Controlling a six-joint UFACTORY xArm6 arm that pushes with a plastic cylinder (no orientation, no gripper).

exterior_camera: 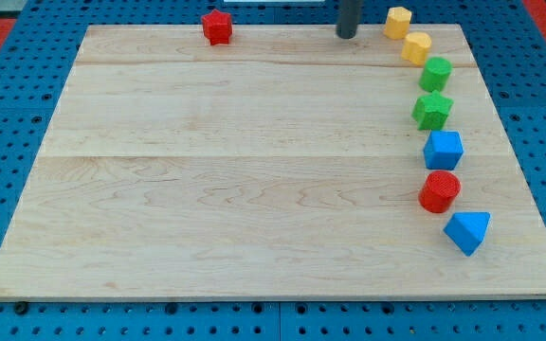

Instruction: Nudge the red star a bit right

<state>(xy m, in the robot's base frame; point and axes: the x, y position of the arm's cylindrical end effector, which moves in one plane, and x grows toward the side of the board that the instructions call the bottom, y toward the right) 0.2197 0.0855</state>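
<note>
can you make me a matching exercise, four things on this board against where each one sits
Things:
1. red star
2. my tip
3. blue triangular block
4. yellow block nearest the view's top

Places:
A. bottom of the column at the view's right
B. top edge, left of centre
C. top of the right column
D. top edge, between the star and the yellow blocks

Pairs: 1-B, 2-D, 3-A, 4-C

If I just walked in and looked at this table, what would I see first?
You'd first spot a curved line of bright blocks down the view's right side: a yellow block at the top, then another yellow, two greens, a blue cube, a red round block and a blue triangle. Next, the lone red star at the view's top edge, with my tip off to its right, not touching it.
</note>
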